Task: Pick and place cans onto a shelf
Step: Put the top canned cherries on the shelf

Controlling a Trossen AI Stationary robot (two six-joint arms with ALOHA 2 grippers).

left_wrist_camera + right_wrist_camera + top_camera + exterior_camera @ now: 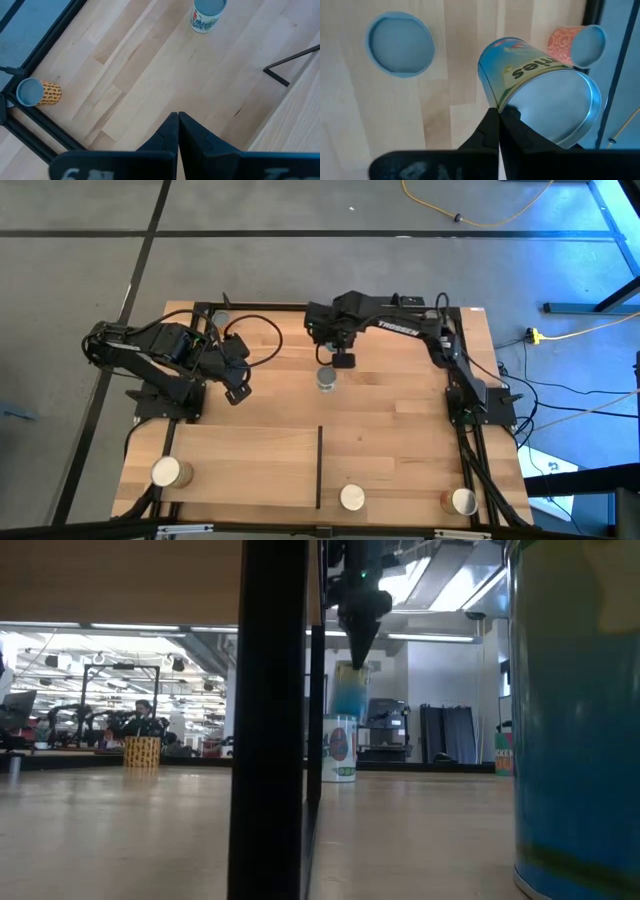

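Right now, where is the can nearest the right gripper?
High view: the can stands mid-table, beside the right gripper, clear of the shelf.

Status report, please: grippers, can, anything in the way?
Right gripper shut on blue can, at its rim, off the table. Left gripper shut, empty. Second can stands close below.

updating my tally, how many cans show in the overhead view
4 cans: one mid-table at the right tool, one on the shelf, two right of it. Arms may hide more.
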